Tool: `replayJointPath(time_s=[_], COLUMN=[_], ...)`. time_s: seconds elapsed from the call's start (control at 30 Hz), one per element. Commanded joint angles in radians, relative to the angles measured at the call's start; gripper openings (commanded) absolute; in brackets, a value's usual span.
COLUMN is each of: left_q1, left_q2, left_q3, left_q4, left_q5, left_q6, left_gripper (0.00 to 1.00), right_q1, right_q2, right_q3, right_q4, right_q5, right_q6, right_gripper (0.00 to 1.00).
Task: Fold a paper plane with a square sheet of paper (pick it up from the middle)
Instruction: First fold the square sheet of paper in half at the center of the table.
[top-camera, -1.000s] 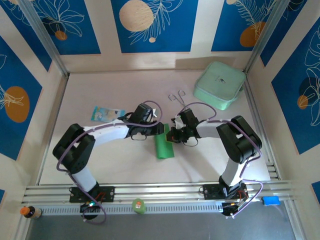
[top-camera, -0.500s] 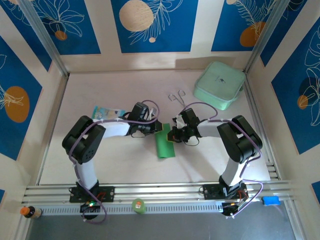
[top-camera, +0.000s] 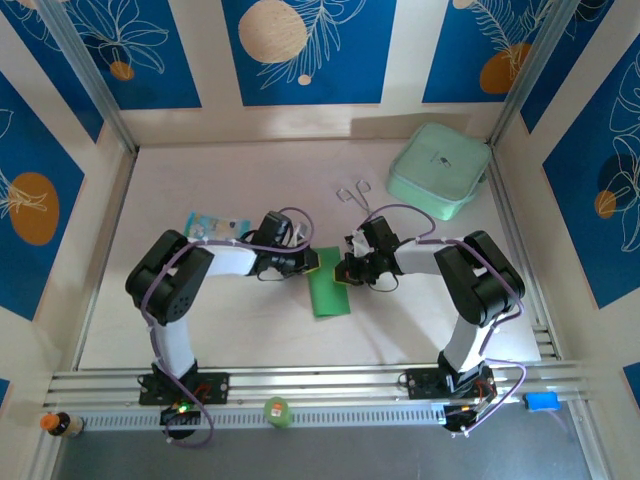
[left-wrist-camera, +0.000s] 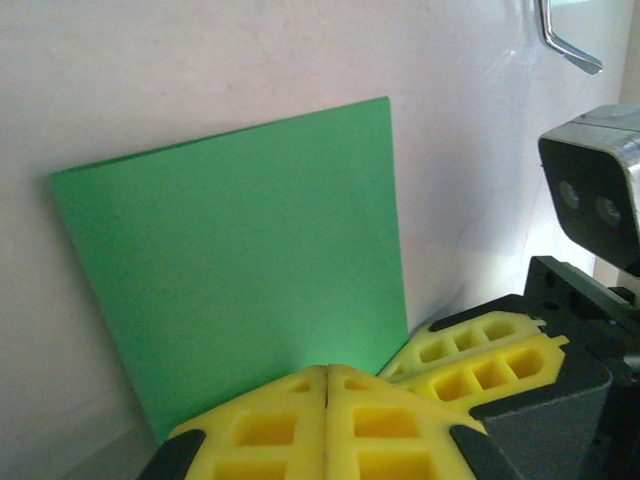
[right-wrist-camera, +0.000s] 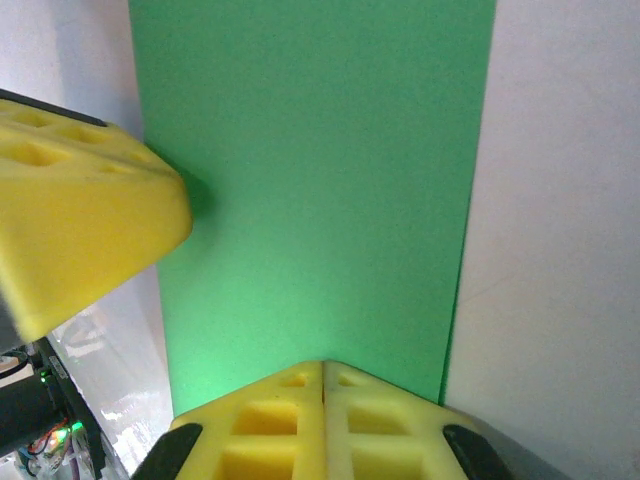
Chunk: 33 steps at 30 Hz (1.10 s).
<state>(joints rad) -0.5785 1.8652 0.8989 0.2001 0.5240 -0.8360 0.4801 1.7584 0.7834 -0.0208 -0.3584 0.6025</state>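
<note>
The green paper (top-camera: 328, 286) is sitting flat on the white table (top-camera: 240, 320), about the middle, right between the two arms. It looks like a narrow rectangle, plain bright green with clean straight edges. The left gripper (top-camera: 312, 262) and right gripper (top-camera: 341, 270) are both closed tight, tips at the paper's left and right edges. Can't tell if either is actually pinching it.
</note>
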Motion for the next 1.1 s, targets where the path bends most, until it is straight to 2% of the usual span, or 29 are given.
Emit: replayJointPath(time_s=[0.0,0.27,0.5,0.77,1.07], left_q1=[0.016,0.031,0.035,0.049,0.083], left_q2=[0.038,0.049,-0.006,0.051,0.107], left_q3=[-0.031,-0.083,0.028,0.092,0.100], left_q4=[-0.003,-0.009,-0.110,-0.115,-0.217], left_q5=[0.006,-0.023,-0.007,0.029,-0.043], left_q6=[0.028,0.071,0.091,0.083,0.139], left_gripper=[0.00,0.00,0.02,0.03,0.04], right_q1=[-0.009,-0.009,-0.008,-0.008,-0.005], right_q2=[0.030,0.029,0.023,0.012,0.014], right_q3=[-0.029,-0.040,-0.043,-0.049,-0.052], right_q4=[-0.086,-0.083,-0.084,-0.086,-0.083], right_q5=[0.062,0.067,0.069,0.070,0.066], right_q6=[0.003,0.016,0.017,0.020,0.023], right_gripper=[0.00,0.00,0.00,0.00,0.00])
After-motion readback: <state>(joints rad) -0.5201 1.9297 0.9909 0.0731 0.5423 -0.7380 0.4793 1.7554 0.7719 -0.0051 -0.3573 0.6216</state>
